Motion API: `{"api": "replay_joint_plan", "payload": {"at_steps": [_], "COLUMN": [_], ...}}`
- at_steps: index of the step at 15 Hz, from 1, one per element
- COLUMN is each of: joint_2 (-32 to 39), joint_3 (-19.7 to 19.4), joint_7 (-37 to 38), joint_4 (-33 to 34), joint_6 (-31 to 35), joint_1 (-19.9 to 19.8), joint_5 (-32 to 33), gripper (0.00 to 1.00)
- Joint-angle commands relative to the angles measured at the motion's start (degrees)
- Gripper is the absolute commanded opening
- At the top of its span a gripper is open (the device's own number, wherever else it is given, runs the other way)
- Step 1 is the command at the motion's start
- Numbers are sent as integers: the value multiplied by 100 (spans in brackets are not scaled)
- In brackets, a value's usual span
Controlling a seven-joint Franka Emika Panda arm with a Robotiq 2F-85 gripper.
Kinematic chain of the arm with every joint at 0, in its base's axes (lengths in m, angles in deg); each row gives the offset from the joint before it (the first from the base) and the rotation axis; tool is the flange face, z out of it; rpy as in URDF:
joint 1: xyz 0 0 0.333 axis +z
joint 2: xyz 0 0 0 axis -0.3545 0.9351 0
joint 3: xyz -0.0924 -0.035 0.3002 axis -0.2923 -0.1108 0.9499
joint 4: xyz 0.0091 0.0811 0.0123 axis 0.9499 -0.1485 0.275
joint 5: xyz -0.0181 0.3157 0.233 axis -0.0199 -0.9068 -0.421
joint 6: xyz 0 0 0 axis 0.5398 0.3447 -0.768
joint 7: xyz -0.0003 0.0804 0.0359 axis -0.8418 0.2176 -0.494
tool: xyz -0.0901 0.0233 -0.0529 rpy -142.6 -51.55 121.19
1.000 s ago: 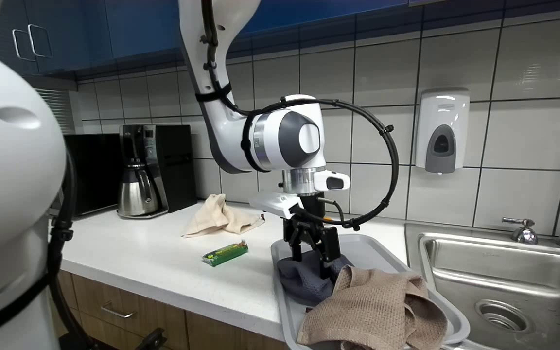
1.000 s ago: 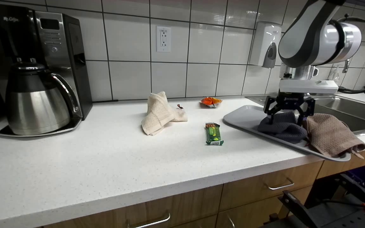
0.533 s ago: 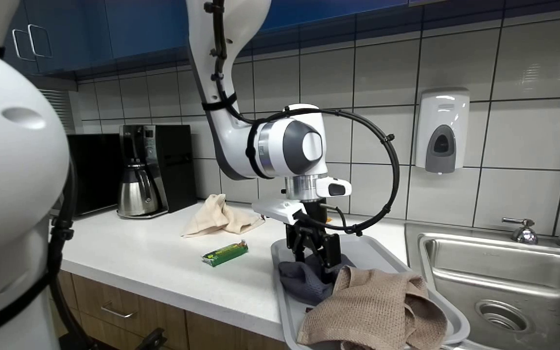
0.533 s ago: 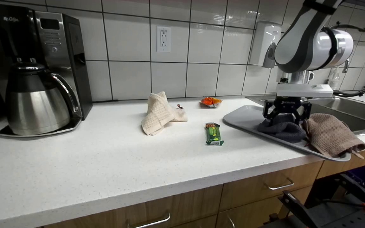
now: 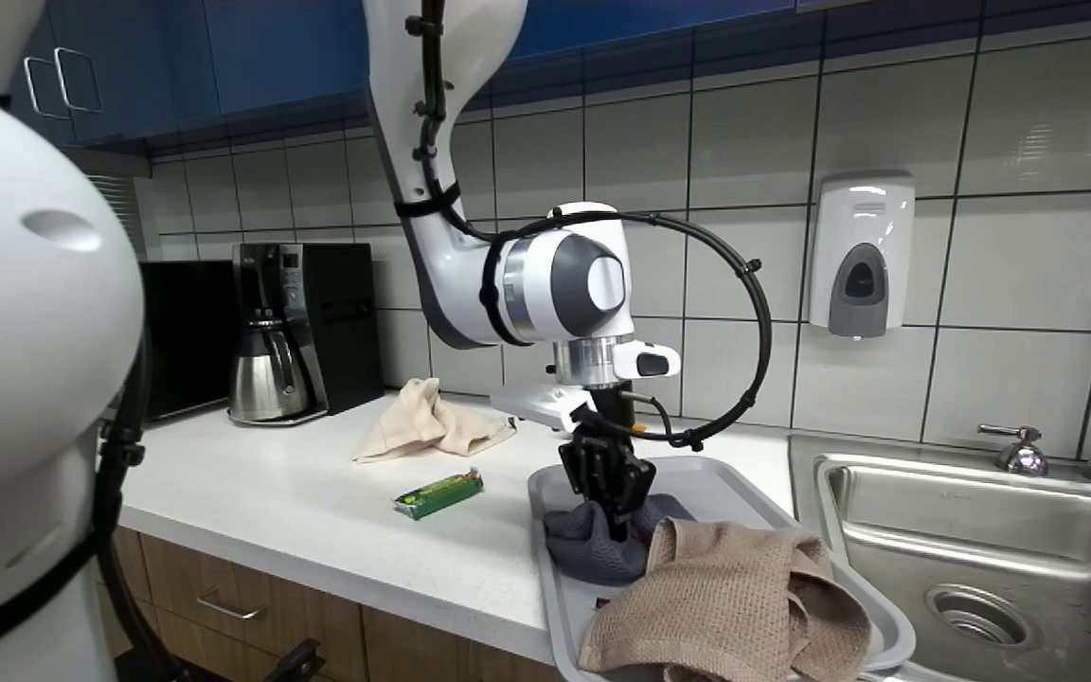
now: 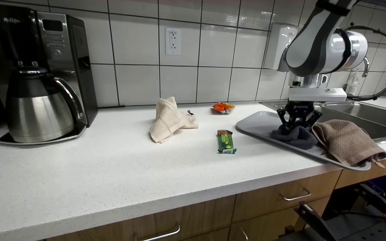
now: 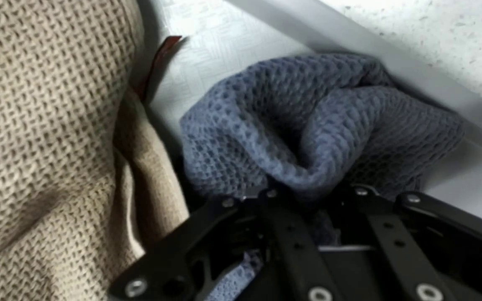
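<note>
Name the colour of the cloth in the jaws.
The cloth is blue-grey, clearest in the wrist view.

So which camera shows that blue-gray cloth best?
The wrist view: the blue-gray waffle-weave cloth fills its middle, weave and folds clear, though the gripper hides part. Both exterior views show it small, bunched on the gray tray under the gripper.

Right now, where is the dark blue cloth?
In both exterior views, the dark blue cloth sits on the gray tray, left of the brown towel, gripped by the end effector.
</note>
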Motion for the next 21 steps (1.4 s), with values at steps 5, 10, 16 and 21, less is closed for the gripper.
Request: {"api": "replay_joint_plan", "payload": {"at_steps": [5, 10, 16, 21], "joint_2": [-328, -723, -1124, -1072], "joint_3": [-58, -24, 124, 216], "joint_7": [176, 280, 347, 278], "joint_4": [34, -1, 151, 511], "joint_6": [-184, -291, -394, -353], "joint_1": [220, 264, 166, 104], "joint_5": [76, 170, 210, 135], "gripper": [3, 3, 3, 3]}}
